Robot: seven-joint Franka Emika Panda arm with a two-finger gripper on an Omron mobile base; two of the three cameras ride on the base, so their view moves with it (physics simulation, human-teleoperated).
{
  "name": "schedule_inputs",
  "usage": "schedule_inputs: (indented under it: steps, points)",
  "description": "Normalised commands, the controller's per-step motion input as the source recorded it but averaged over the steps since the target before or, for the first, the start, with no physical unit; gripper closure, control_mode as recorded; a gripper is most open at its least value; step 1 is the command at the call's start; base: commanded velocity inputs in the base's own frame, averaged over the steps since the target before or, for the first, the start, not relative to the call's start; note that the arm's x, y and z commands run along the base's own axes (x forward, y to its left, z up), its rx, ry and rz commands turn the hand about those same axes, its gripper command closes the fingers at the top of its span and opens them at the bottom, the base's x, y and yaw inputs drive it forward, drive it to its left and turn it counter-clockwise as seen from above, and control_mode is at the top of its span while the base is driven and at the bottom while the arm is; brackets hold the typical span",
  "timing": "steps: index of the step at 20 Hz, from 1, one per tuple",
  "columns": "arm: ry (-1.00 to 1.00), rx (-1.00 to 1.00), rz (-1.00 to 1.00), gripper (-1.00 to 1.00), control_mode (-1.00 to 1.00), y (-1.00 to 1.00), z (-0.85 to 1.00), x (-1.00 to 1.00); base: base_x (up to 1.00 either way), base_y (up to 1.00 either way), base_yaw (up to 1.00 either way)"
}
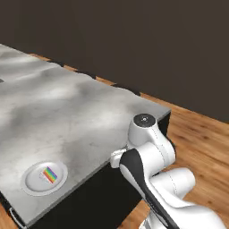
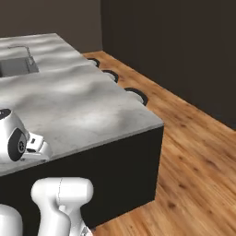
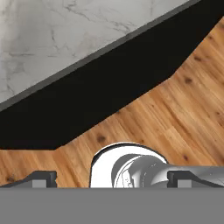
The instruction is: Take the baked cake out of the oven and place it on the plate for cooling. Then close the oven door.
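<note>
We see cake (image 1: pixel 49 174) lying on plate (image 1: pixel 31 181) on counter (image 1: pixel 67 112), well away from gripper (image 3: pixel 111 178). Fingers spread, empty, aimed at floor (image 3: pixel 175 109). Our worry: oven door left open; arm swinging past counter edge could clip it.

A grey marbled counter (image 1: pixel 67 112) is seen on a black base (image 2: pixel 124 170), standing on a wood floor (image 2: pixel 198 152). A sink (image 2: pixel 16 67) is recessed into the counter's far end in the right base view, with a thin faucet (image 2: pixel 28 54) at its right edge. Three dark round stools (image 2: pixel 137 95) are lined up along the counter's far side, partly hidden by its edge. A dark wall (image 1: pixel 147 40) is located behind the floor. In the hand view, the counter edge, the black base and the floor are shown running diagonally.
</note>
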Motion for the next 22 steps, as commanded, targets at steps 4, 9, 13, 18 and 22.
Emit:
schedule_inputs:
  steps: [4, 9, 13, 18, 22]
  points:
    - [0.00, 0.00, 0.00, -1.00, 1.00, 0.00, 0.00, 0.00, -0.05, 0.08, -0.73]
    - [0.00, 0.00, 0.00, -1.00, 1.00, 0.00, 0.00, 0.00, 0.00, 0.22, -0.75]
    - [0.00, 0.00, 0.00, -1.00, 1.00, 0.00, 0.00, 0.00, 0.00, 0.25, -0.76]
    - [0.00, 0.00, 0.00, -1.00, 1.00, 0.00, 0.00, 0.00, -0.06, 0.24, -0.75]
    - [0.00, 0.00, 0.00, -1.00, 1.00, 0.00, 0.00, 0.00, -0.06, 0.25, -0.74]
